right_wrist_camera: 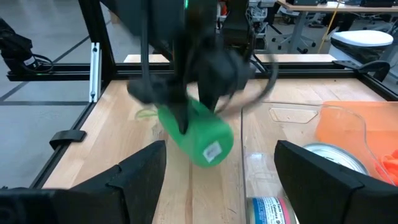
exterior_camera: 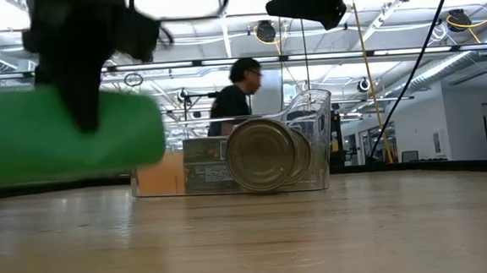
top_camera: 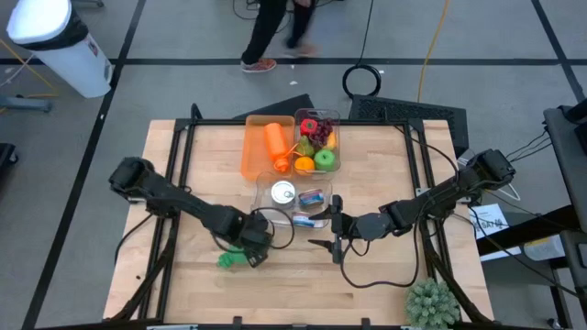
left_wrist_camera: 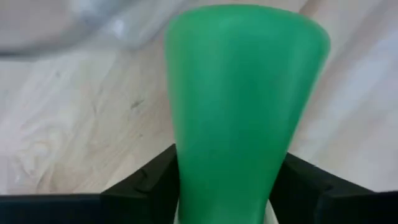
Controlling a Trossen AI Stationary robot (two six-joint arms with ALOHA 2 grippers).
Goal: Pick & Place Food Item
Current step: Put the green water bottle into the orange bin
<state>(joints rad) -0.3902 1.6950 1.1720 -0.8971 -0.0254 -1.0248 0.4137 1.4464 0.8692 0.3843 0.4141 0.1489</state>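
Gripping a green squeeze bottle, the left gripper [top_camera: 249,247] sits near the middle of the wooden table [top_camera: 193,165], left of centre; in its wrist view the two dark fingers [left_wrist_camera: 149,183] stand on either side of the green item with no gap showing, and in the low view the item hangs clear of the table top.

Behind it, toward the middle of the table, a clear bin [top_camera: 295,199] holds a round tin can [top_camera: 283,192] and two smaller labelled cans [top_camera: 313,197]. Further back, touching it, an orange bin [top_camera: 252,151] carries an orange squeeze bottle [top_camera: 276,142], and beside that a clear bin [top_camera: 331,117] holds mixed toy fruit: a red one [top_camera: 309,126], dark grapes [top_camera: 322,135], an orange [top_camera: 304,164] and a green apple [top_camera: 325,159].

Right of centre, the right gripper [top_camera: 336,246] hovers near the front of the can bin with its fingers partly open and nothing between them.

A person [exterior_camera: 236,90] is in the room beyond the back edge
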